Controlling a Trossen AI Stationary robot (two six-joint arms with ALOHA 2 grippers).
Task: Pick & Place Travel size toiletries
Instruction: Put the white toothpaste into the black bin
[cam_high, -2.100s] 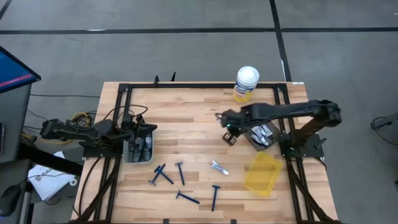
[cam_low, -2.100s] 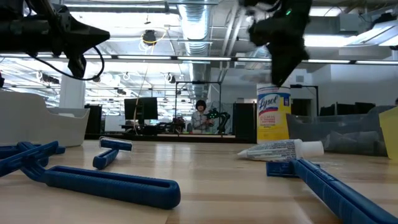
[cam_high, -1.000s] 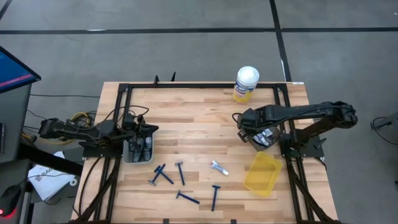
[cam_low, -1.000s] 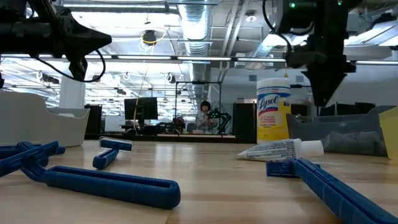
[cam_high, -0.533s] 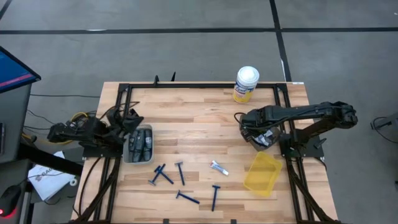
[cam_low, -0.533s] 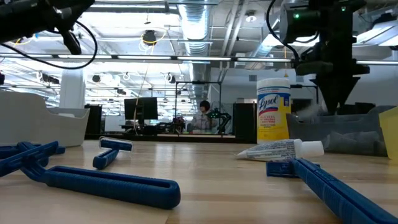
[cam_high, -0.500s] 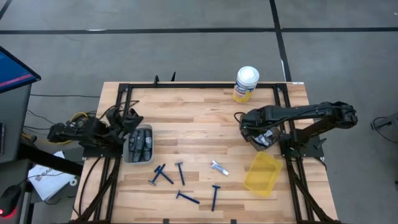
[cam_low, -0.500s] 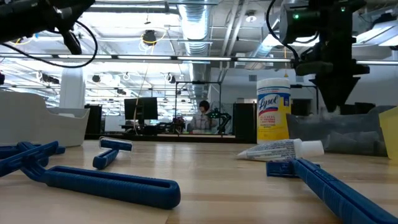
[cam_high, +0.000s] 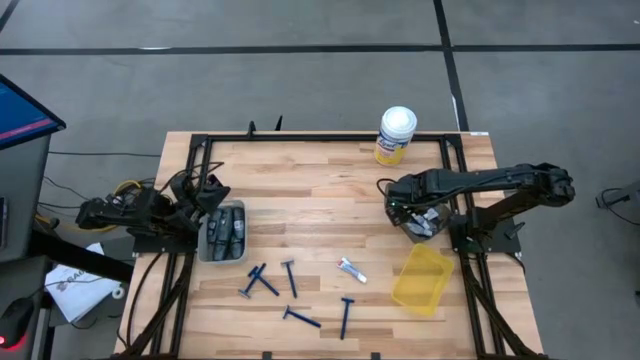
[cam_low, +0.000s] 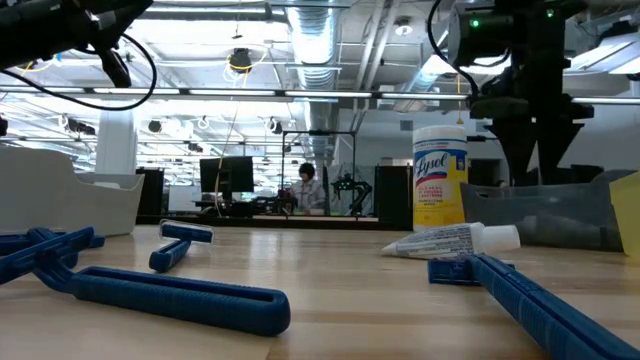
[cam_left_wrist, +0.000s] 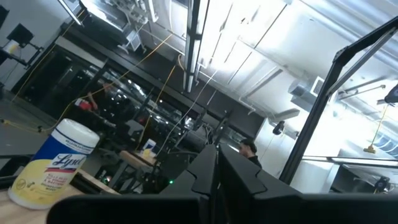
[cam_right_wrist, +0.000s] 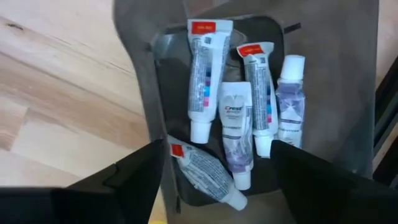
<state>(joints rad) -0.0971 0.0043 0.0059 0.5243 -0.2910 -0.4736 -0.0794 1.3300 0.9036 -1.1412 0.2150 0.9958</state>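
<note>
We take this for a robotics lab in an open industrial hall: a wooden surface (cam_high: 320, 190) framed by black rails stands on grey concrete floor (cam_high: 300, 80) marked with dark lines. Beyond it, at 12 o'clock, hang exposed ducts (cam_low: 320, 25) and strip lights, above monitors (cam_low: 225, 172) (a person (cam_low: 306, 185) sits there).

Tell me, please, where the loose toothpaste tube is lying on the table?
In the high view the toothpaste tube lies right of centre, between the blue razors and the yellow bin.
</note>
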